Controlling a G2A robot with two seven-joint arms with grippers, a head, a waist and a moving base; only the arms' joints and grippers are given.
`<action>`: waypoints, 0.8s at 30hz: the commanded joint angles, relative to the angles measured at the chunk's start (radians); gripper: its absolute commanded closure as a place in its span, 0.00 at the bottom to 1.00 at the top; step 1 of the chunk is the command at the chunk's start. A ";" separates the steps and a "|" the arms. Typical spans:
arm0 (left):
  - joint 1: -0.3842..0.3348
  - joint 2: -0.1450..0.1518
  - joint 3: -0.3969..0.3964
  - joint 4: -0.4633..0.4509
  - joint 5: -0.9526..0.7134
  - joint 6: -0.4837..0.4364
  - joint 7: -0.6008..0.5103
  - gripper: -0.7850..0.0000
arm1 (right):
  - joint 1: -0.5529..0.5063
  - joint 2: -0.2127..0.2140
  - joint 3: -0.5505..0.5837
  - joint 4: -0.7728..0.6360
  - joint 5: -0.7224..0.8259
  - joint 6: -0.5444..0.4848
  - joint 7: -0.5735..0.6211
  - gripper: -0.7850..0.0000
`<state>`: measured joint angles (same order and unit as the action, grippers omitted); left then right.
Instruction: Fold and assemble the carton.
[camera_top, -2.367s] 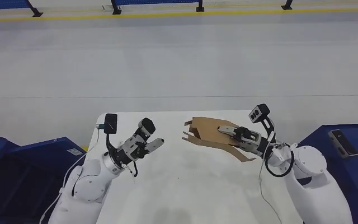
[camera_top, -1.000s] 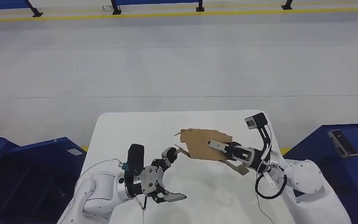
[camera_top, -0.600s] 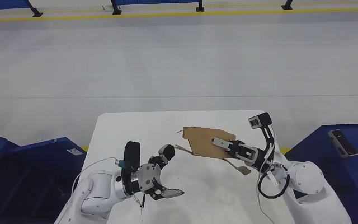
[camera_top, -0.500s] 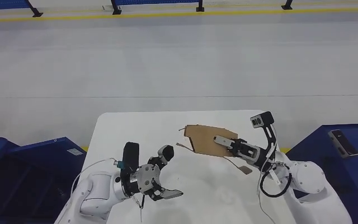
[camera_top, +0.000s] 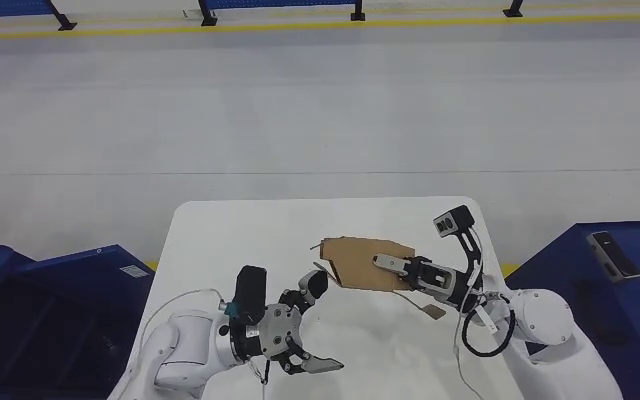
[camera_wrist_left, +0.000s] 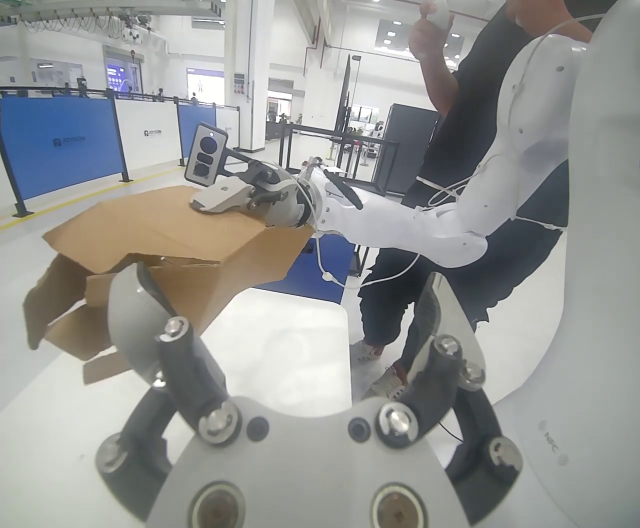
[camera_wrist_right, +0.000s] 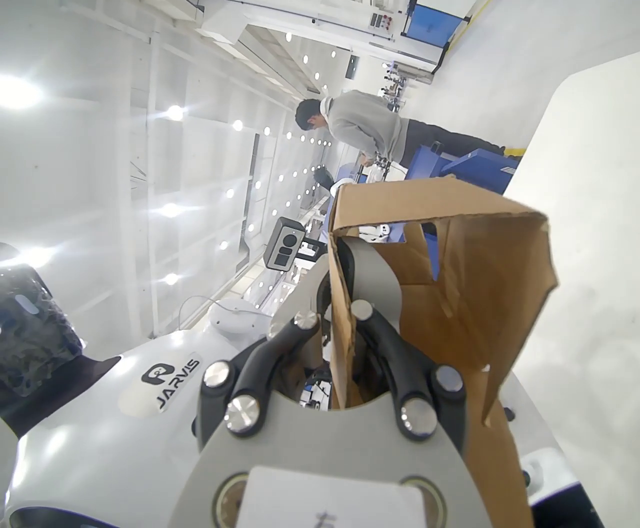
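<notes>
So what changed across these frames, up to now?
The left tool swung in from the left side of the table toward the carton and turned to face its open end, taking hold of nothing. The right tool drew the carton slightly nearer the robot. Its clamp on the carton's wall stayed, and the left tool stayed open.

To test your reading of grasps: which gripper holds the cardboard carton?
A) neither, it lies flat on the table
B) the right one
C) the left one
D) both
B: the right gripper has its fingers shut on a wall of the carton; the left gripper is open and holds nothing.
</notes>
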<state>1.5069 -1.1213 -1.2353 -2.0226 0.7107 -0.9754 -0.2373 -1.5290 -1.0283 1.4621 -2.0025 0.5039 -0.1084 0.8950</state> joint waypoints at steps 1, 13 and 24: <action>-0.005 0.000 0.007 0.003 0.006 0.010 0.002 0.00 | -0.003 0.001 -0.001 -0.001 0.002 0.001 0.010 1.00; -0.026 0.005 0.040 0.024 -0.011 0.049 -0.033 0.00 | -0.009 0.001 0.013 -0.003 0.008 -0.039 0.010 1.00; -0.041 0.014 0.057 0.042 -0.048 0.056 -0.074 0.00 | 0.000 -0.002 0.010 0.004 0.036 -0.085 -0.002 1.00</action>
<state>1.4675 -1.1080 -1.1808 -1.9821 0.6642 -0.9202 -0.3048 -1.5302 -1.0302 1.4703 -1.9989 0.5376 -0.1906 0.8924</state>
